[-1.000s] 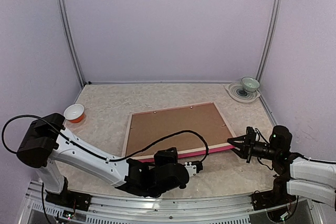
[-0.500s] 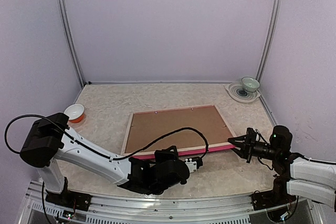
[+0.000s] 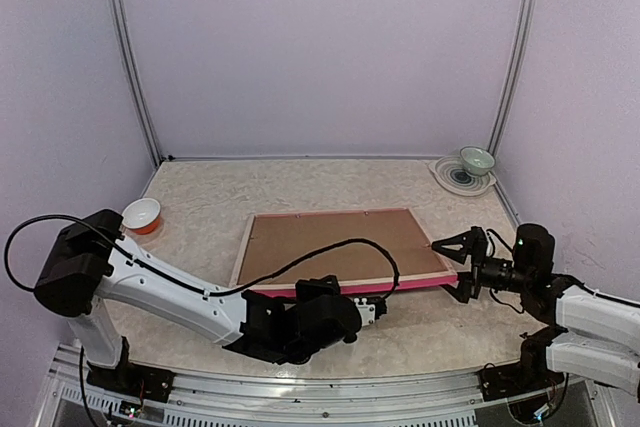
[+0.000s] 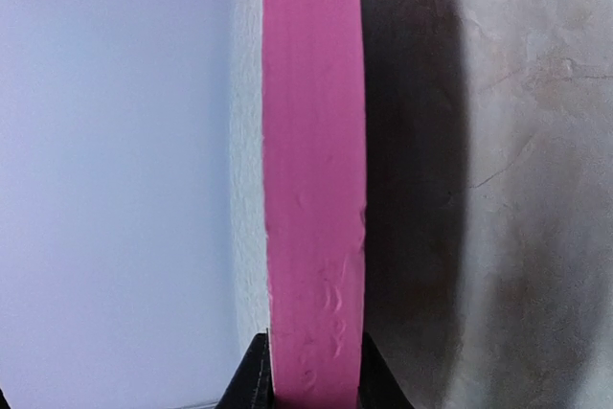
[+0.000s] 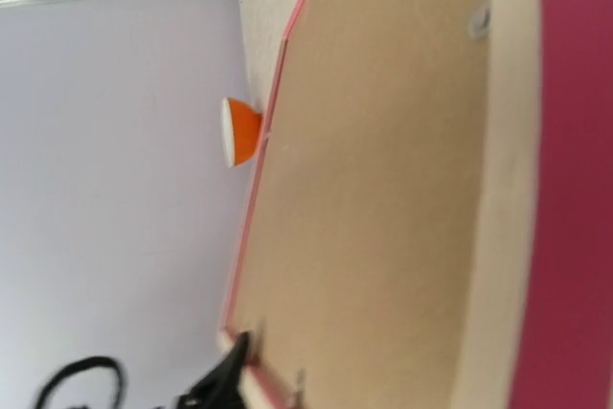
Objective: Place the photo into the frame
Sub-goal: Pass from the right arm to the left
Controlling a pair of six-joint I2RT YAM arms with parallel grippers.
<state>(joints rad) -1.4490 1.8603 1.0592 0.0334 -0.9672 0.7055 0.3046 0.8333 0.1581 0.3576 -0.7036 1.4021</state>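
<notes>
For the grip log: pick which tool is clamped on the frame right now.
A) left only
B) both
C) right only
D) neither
A: the left tool pinches the pink near edge of the frame, while the right tool stands wide open at its right corner.
</notes>
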